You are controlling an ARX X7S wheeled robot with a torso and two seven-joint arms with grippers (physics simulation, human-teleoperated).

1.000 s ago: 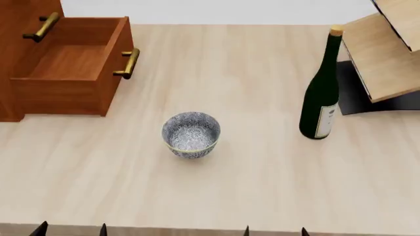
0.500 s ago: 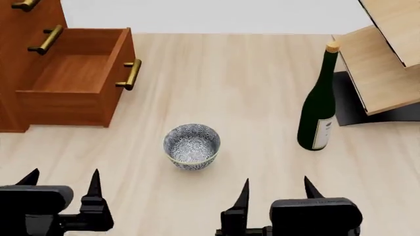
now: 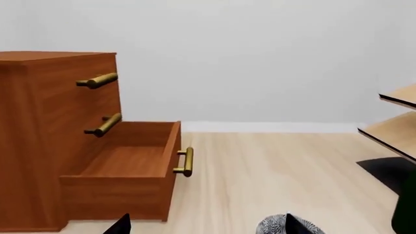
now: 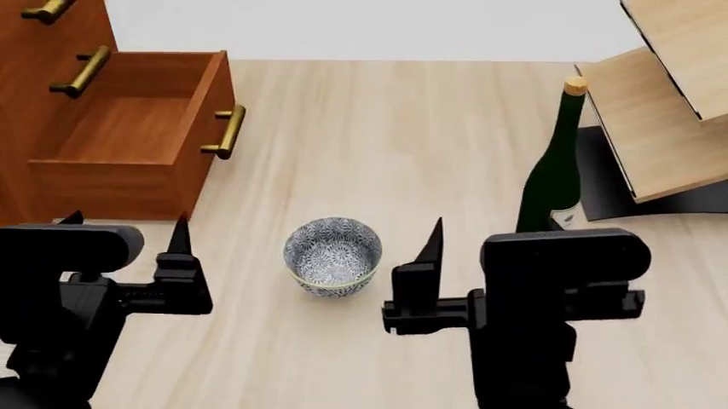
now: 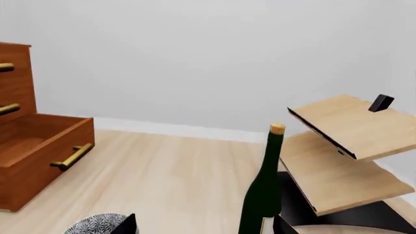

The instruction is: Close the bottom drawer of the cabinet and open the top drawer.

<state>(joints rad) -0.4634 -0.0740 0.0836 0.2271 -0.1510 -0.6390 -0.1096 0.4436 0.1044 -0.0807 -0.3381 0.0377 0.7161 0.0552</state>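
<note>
1. Standing at the far left of the desk [image 4: 376,128], the cabinet [image 4: 23,111] has its bottom drawer [image 4: 125,128] pulled fully out; the brass handle [image 4: 225,131] on its front faces the desk centre.
2. Top drawer [image 3: 78,80] is flush with the cabinet front, above the middle drawer [image 3: 81,126], also shut.
3. Left gripper [image 4: 123,228] hovers over the desk just in front of the open bottom drawer, touching nothing. Its two pointed fingertips are spread wide and hold nothing.
4. Right gripper [image 4: 483,230] hovers level with the left, between the patterned bowl [image 4: 331,255] and the green bottle [image 4: 553,175]. Both fingertips show, the right one dark against the bottle; they are set wide apart. The right wrist view shows two tips set wide apart, empty.
5. Pale wooden rack [image 4: 666,94] stands at the far right, just beside the bottle.
</note>
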